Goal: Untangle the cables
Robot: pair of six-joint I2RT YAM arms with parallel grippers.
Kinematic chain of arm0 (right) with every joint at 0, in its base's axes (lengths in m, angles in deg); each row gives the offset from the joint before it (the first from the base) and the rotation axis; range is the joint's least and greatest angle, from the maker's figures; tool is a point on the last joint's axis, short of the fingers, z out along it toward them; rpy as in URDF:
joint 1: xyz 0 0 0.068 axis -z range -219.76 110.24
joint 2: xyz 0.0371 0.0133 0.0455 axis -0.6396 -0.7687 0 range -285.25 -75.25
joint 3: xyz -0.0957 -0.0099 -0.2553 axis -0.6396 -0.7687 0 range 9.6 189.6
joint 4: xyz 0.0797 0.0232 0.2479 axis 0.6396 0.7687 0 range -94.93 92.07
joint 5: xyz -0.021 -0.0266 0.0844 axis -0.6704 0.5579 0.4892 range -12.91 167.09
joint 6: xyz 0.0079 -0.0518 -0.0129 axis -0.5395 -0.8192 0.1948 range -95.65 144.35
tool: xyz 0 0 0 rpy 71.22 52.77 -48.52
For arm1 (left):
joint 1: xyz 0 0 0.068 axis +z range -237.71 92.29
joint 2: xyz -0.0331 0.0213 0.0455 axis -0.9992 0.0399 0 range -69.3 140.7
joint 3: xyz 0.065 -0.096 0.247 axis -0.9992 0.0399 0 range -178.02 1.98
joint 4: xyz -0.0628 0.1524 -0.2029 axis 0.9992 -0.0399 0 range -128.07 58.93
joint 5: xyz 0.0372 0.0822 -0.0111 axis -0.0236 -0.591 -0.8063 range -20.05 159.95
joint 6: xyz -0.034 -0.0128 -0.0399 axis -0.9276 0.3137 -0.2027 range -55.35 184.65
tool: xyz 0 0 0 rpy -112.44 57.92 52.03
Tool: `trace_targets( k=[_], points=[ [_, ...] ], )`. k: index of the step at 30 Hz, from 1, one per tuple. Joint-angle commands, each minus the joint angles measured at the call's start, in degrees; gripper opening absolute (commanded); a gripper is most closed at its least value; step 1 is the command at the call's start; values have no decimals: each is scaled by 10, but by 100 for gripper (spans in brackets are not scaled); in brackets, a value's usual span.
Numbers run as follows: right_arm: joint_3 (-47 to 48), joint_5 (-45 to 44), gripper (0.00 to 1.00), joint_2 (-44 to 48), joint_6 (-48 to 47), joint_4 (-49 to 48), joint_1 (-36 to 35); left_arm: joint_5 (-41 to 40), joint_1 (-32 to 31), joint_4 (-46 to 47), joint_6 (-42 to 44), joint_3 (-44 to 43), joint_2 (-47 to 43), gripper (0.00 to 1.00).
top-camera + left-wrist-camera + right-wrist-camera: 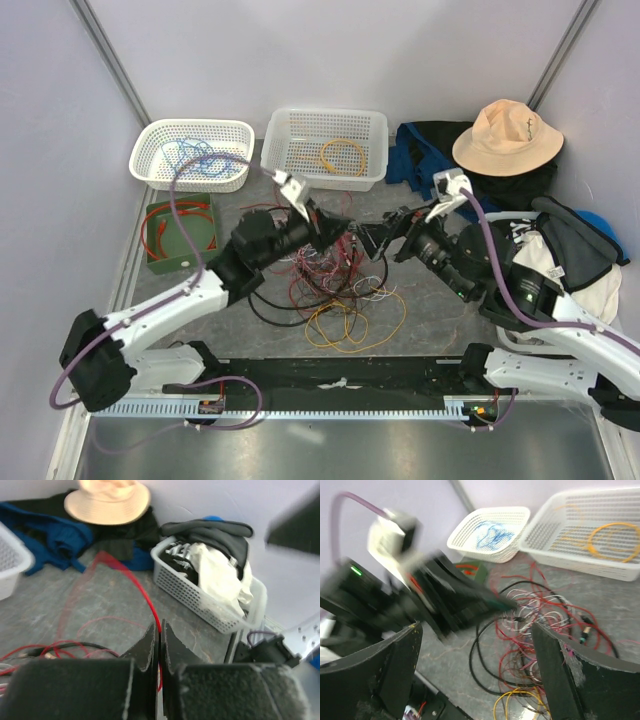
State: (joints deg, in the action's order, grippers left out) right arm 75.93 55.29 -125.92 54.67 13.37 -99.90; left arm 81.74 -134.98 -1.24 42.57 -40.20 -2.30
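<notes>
Left gripper (159, 630) clenched on red cable (145, 596) | right gripper (476, 630) released, empty | I'd draw red slowly clear of centre-frame tangle (335, 275).

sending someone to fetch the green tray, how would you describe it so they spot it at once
Find the left-hand white basket at the back, the one holding blue cable. Directly in front of it sits the green tray. It is the only green, solid-walled container, and an orange-red cable lies coiled inside.
</notes>
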Motion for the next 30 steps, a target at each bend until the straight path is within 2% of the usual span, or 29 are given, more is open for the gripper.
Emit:
trace_targets(
  k=[1,5,11,15,21,24,30],
  points=[
    [-43,-103,98,60,-18,17,1,-48,86,-357,-69,-194,-38,2],
    [-85,-133,98,87,-21,12,1,-47,169,-483,-111,-282,-64,2],
    [-129,-131,98,100,-32,2,1,-168,230,-644,-57,-477,-50,2],
    [-160,-121,98,105,-34,-25,1,-202,239,-690,-32,-611,-13,2],
    [-204,-98,98,83,-41,-63,1,-199,240,-750,-29,-779,51,2],
    [-232,-73,98,69,-54,-99,2,-211,240,-770,-20,-837,80,2],
    [-264,-15,98,11,-83,-230,1,-168,240,-777,-44,-867,102,2]
  ],
)
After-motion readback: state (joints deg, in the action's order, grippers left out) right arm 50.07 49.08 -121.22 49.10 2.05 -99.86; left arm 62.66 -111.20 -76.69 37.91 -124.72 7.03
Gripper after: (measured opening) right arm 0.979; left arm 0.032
